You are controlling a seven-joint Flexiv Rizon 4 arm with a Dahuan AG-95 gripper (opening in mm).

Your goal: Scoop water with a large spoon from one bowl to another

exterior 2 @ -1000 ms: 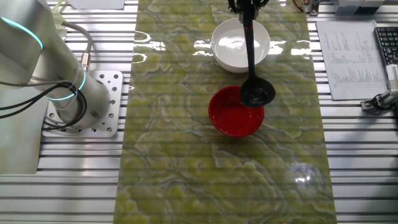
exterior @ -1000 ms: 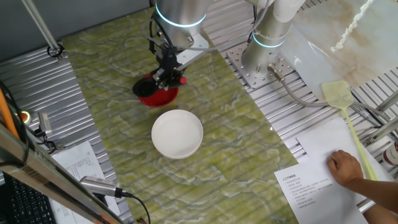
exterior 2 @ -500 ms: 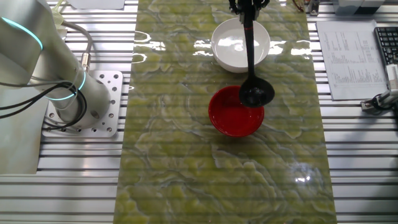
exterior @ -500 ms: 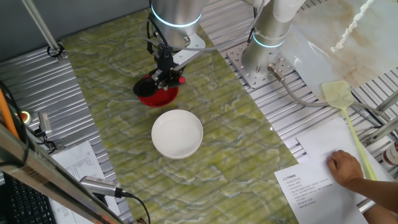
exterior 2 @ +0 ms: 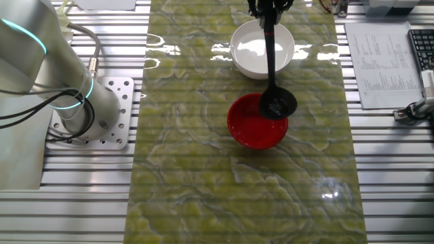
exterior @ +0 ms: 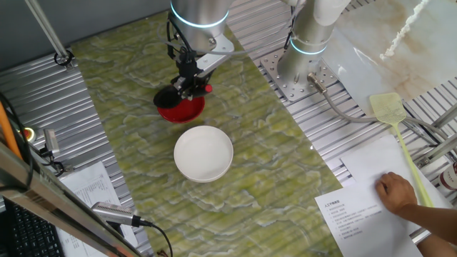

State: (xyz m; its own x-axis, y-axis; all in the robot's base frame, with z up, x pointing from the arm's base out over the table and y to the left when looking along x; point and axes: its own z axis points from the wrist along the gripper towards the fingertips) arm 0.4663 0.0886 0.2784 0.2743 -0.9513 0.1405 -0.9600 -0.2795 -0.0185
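My gripper (exterior: 190,84) is shut on the handle of the black ladle (exterior 2: 269,61), near its red tip (exterior: 208,89). The ladle's round scoop (exterior 2: 278,105) hangs over the right rim of the small red bowl (exterior 2: 253,127), which also shows in the first fixed view (exterior: 182,109). The wide white bowl (exterior: 203,153) stands beside the red bowl, nearer the front there; in the other fixed view it (exterior 2: 252,49) sits behind the ladle handle. The gripper is cut off at the top edge of the other fixed view (exterior 2: 270,4).
The arm's base (exterior: 303,68) is bolted to the slatted table beside the green mat (exterior: 243,178). A person's hand (exterior: 397,191) rests on papers at the right, next to a yellow fly swatter (exterior: 397,128). A keyboard (exterior 2: 421,47) and papers lie at the other side.
The gripper and ladle have shifted slightly, the scoop moving a little further in over the red bowl's rim. The bowls have not moved.
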